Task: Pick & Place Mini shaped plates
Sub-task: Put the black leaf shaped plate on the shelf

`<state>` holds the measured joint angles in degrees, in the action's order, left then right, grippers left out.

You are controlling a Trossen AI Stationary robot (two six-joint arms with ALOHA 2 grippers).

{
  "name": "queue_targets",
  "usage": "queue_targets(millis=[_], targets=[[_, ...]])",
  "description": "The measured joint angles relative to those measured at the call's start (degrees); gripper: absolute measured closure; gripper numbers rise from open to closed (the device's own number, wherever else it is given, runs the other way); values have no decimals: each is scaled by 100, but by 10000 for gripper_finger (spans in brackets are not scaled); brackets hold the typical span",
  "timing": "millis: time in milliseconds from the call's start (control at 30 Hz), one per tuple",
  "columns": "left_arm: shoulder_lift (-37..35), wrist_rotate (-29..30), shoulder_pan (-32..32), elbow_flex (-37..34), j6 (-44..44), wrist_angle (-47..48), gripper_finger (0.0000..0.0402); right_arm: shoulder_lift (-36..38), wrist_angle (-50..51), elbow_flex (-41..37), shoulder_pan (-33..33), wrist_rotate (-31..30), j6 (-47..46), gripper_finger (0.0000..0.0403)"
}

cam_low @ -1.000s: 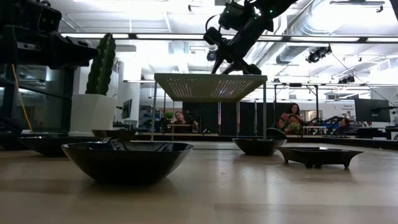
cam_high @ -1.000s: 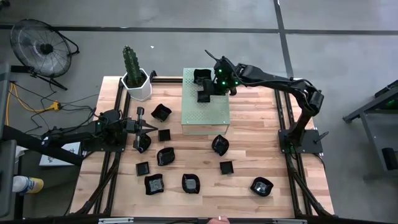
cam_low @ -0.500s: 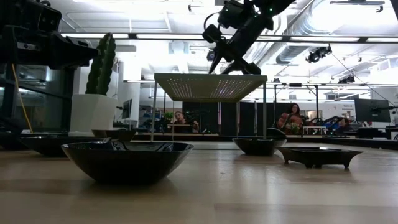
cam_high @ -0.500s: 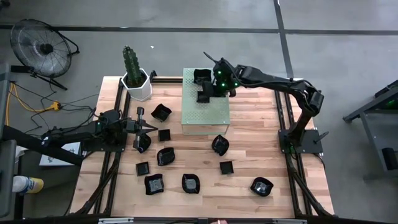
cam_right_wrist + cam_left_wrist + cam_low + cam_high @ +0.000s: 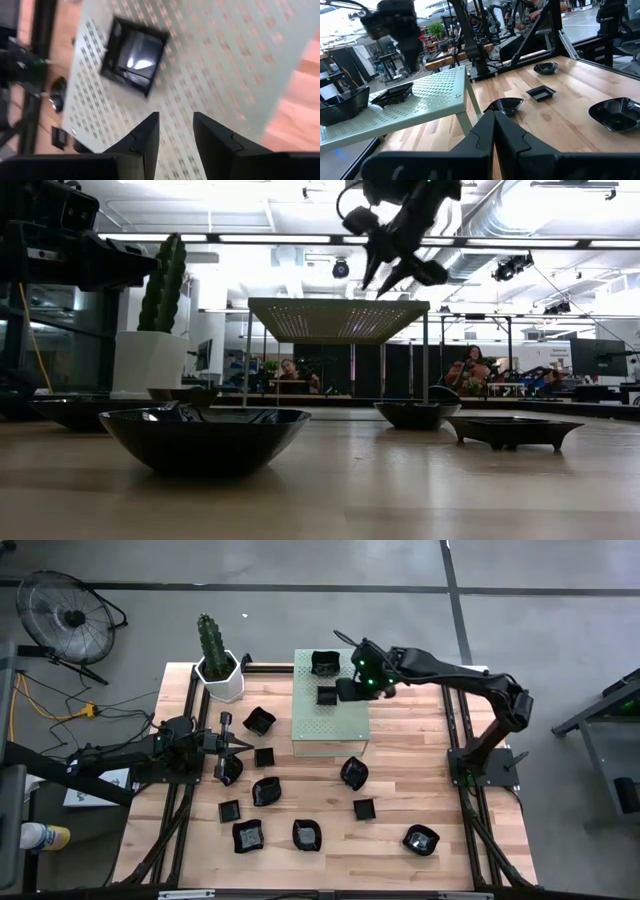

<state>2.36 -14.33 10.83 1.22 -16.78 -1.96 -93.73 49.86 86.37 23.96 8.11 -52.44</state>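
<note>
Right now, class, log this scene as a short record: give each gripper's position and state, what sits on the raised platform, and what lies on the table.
right gripper: open, empty, above the pale green perforated platform
left gripper: shut, high over the table's left side
on the platform: two black plates, a small square plate and a larger plate
on the wooden table: about ten more black plates, and a cactus pot at the far left corner

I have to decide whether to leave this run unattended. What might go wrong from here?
1. The small square plate lies loose on the perforated platform just below the open right hand; a low move could knock it.
2. The larger plate sits at the platform's far edge, so a nudge might tip it off.
3. The left hand waits, shut, well above the plates on the table.
</note>
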Motion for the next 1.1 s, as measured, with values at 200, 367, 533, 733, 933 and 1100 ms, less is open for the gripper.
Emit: queue_targets(millis=[200,367,533,733,933,1100], targets=[[1,0,1,-1,0,0,399,386,709,0,-340,-341,-22,288],[1,0,2,0,1,0,399,670,1182,0,-738,-629,-151,288],[2,0,0,2,-1,0,399,955,1673,0,-1219,-899,-236,288],[0,0,1,1,0,0,399,1175,2259,0,-1894,-1116,-455,288],[1,0,0,1,0,0,399,1226,2646,0,-2632,-1184,-715,288],[2,0,0,0,-1,0,399,1226,2863,0,-3276,-1184,-1091,288]])
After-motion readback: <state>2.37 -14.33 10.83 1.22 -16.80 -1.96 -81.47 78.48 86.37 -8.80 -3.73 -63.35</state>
